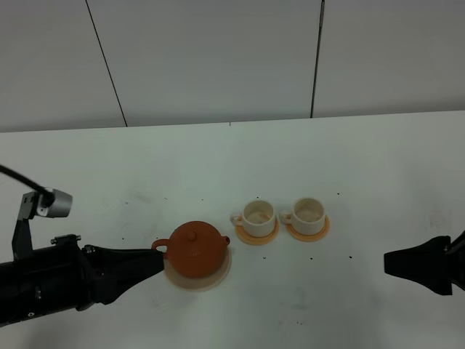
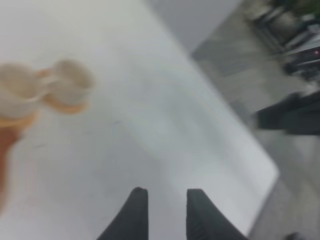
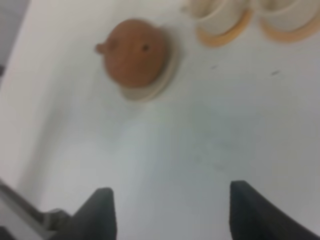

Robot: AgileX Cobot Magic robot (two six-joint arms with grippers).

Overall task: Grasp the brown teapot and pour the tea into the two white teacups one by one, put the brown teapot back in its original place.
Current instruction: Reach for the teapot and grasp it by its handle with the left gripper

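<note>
The brown teapot (image 1: 196,249) sits upright on its pale round trivet (image 1: 220,277), the original place, left of the two white teacups (image 1: 259,214) (image 1: 308,213) on orange coasters. My left gripper (image 1: 158,260) reaches in from the left, its tip just beside the teapot's loop handle. In the left wrist view the left gripper (image 2: 167,192) shows a narrow gap with only bare table between its fingers; the teapot (image 2: 4,150) is a blur at the edge. My right gripper (image 1: 389,263) hovers open far to the right. The right wrist view shows the right gripper (image 3: 171,189) wide apart and the teapot (image 3: 134,52) far off.
The white table (image 1: 349,160) stretches around the set, with a grey panelled wall behind it. In the left wrist view the table's edge (image 2: 272,172) drops off to a floor with dark equipment. Small dark specks dot the tabletop.
</note>
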